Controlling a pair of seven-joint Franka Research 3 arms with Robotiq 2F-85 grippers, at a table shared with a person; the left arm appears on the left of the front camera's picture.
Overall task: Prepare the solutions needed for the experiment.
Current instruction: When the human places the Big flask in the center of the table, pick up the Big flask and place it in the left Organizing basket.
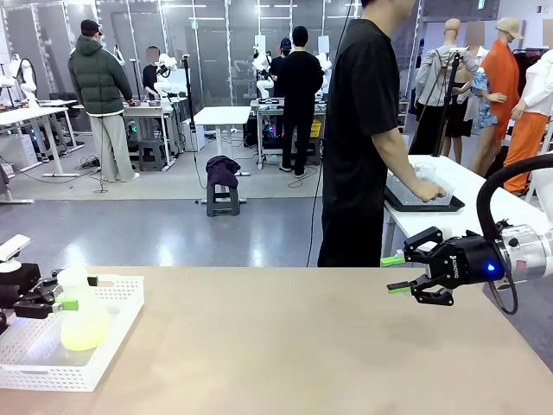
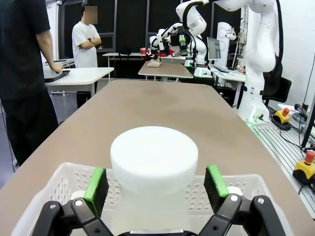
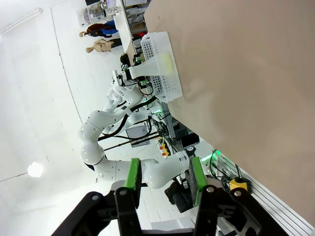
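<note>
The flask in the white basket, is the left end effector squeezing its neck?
Apart. In the left wrist view the left end effector stands open, with a gap between each green pad and the flask neck.

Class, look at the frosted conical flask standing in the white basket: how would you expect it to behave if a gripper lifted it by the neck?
The conical flask probably stands steadily: its base is much broader than its neck. The pale yellow liquid sits only in the bottom, so it likely feels bottom-heavy and may slosh if tilted. The smooth round neck could slip between the left gripper pads.
</note>
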